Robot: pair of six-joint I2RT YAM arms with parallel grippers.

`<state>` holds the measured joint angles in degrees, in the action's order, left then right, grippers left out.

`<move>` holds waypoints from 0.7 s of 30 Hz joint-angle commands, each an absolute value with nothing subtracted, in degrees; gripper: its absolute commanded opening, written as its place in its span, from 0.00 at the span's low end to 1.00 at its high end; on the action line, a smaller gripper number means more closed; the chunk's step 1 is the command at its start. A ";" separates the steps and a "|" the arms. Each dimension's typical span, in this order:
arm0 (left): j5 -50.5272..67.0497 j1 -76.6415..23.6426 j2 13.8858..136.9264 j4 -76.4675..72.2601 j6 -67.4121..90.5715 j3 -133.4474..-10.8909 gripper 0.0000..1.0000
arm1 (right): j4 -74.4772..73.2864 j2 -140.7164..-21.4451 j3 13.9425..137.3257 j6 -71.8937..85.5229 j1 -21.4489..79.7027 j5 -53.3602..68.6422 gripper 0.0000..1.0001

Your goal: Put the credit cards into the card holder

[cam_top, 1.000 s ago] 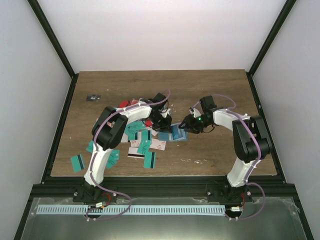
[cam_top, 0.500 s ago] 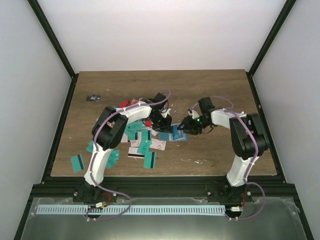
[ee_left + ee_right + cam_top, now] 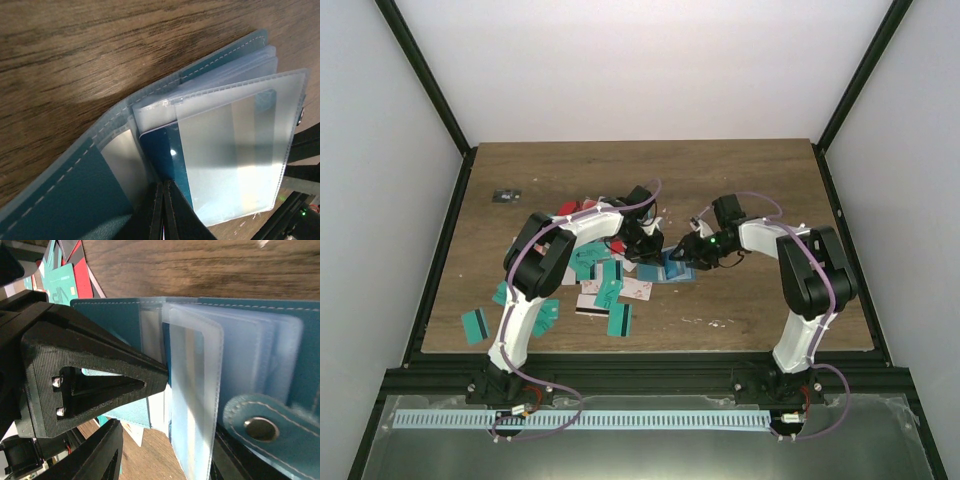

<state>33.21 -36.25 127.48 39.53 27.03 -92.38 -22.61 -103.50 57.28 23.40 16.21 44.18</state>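
On the bench [image 3: 750, 190], the open card holder [image 3: 672, 266] turns a pocket mouth toward the left claw [image 3: 162, 202], tips pressed together behind a half-inserted dark blue credit card [image 3: 167, 150], while the right claw [image 3: 165, 460], jaws apart, straddles a lifted clear sleeve [image 3: 192, 390].

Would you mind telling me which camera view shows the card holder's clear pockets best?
The left wrist view: the card holder lies open close up, its clear pockets fanned out. The right wrist view shows them too, but the left hand covers part. The top view shows only a small blue patch.
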 commanded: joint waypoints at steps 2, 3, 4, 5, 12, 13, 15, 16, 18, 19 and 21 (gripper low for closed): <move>32.96 -36.04 127.59 39.95 27.87 -93.49 0.04 | -22.27 -103.47 59.18 23.34 17.71 45.47 0.46; 32.91 -35.96 127.12 40.01 28.05 -93.51 0.04 | -22.44 -103.38 59.34 23.37 17.77 45.36 0.46; 32.88 -35.95 126.68 40.04 28.21 -93.52 0.04 | -22.70 -103.36 59.47 23.31 17.85 45.28 0.46; 32.83 -35.95 126.05 40.12 28.50 -93.59 0.04 | -22.83 -103.36 59.62 23.23 17.85 45.27 0.46; 33.13 -35.60 122.11 40.97 30.42 -93.80 0.18 | -23.01 -103.59 59.85 23.08 17.90 45.79 0.46; 33.13 -35.60 121.72 41.22 30.67 -94.00 0.19 | -23.00 -103.69 59.85 23.05 17.91 45.75 0.46; 33.13 -35.60 120.85 41.56 31.08 -94.12 0.22 | -23.08 -103.84 59.85 22.97 17.95 45.70 0.46; 33.07 -35.53 120.49 41.63 31.35 -94.13 0.23 | -23.11 -103.84 59.85 22.91 17.94 45.70 0.46; 32.82 -35.51 119.48 41.94 31.80 -93.98 0.24 | -23.14 -103.99 59.85 22.81 17.98 45.77 0.46; 32.67 -35.46 118.98 42.07 32.00 -93.88 0.24 | -23.16 -104.10 59.92 22.78 17.95 45.79 0.46; 32.31 -35.34 117.45 42.37 32.39 -93.51 0.25 | -23.33 -104.20 60.18 22.68 18.05 45.79 0.45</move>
